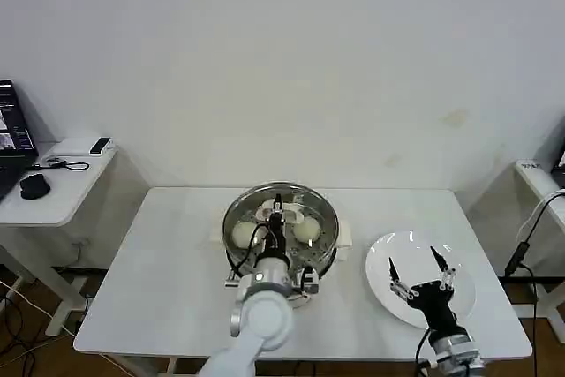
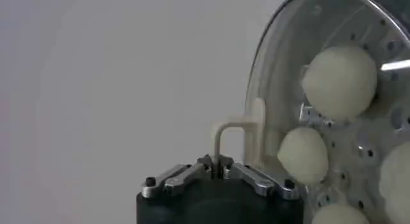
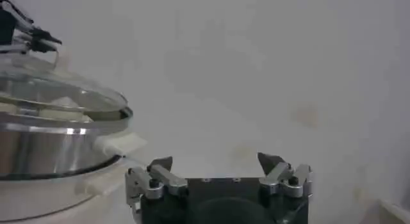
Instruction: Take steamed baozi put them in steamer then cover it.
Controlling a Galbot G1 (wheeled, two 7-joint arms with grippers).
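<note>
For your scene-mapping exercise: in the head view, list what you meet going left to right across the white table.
Bare table → steamer with cover on, left gripper shut on the cover's handle → white plate, right gripper open above it.

A shiny silver steamer (image 1: 231,222) with cream-white side handles is being shown at the centre of the head view, on a plain white table (image 1: 168,280). Cream-white baozi (image 2: 338,82) are being seen through the clear glass cover (image 3: 57,91), whose rim is silver and whose bar handle (image 2: 238,134) is cream-white. A pattern of small round holes is being displayed by the silver tray under the buns. A plain white plate (image 1: 381,258) is being shown at the lower right of the head view. The left gripper (image 2: 218,171) is being presented as black with silver fingers, and the right gripper (image 1: 422,273) in the same black and silver. The wall behind is being rendered off-white.
</note>
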